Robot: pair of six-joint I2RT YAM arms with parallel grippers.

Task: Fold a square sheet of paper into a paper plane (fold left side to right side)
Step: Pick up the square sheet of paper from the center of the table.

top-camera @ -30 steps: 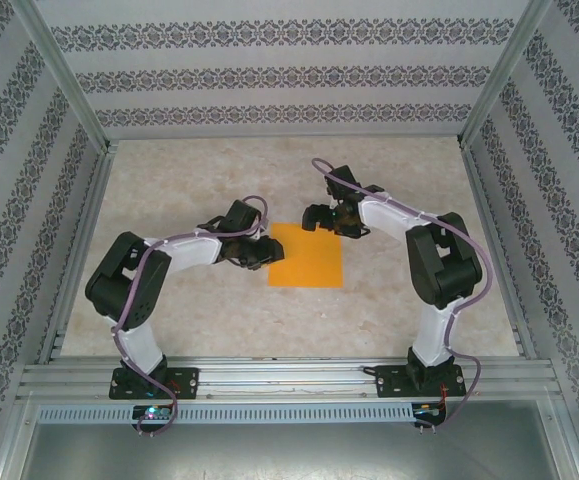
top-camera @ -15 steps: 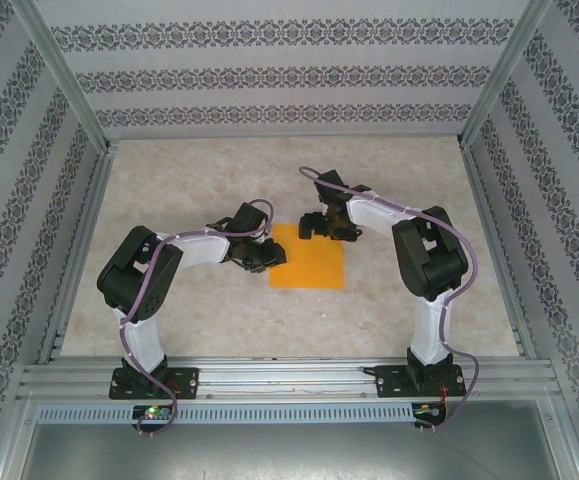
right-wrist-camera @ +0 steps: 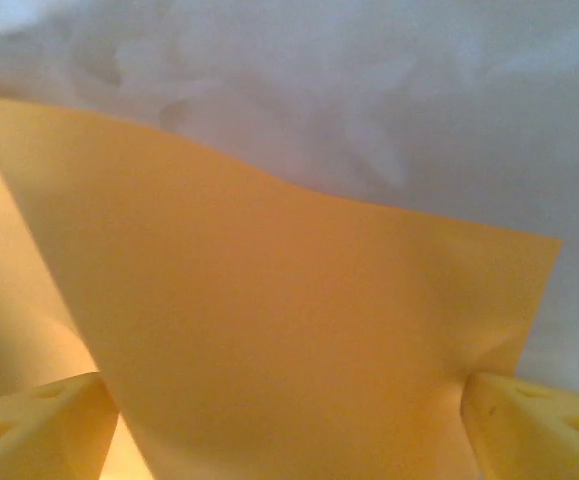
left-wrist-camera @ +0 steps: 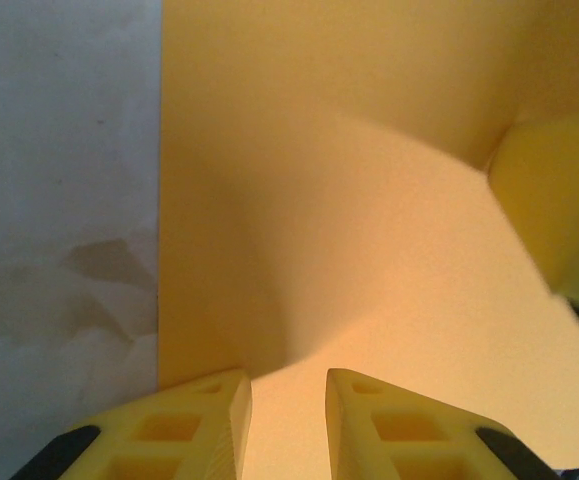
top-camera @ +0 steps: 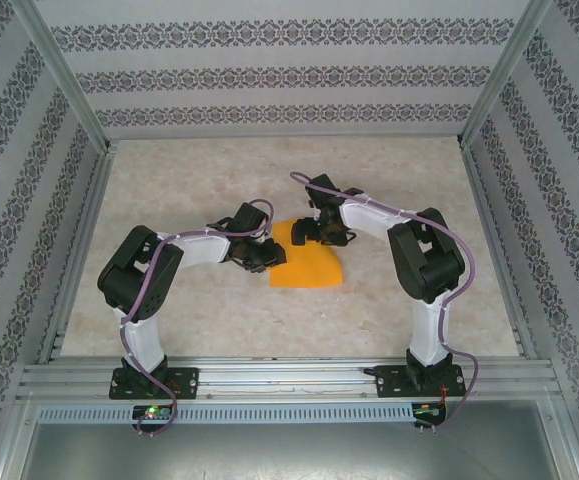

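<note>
Two tools at an orange sheet of paper.
Left tool narrow on its left edge, grip unclear; right tool wide, astride the raised far edge.

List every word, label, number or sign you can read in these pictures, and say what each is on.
None can be read.
The paper is plain orange, with nothing printed on it.
The walls carry bands of ornament, not letters.
The arms show no label clear enough to read.
</note>
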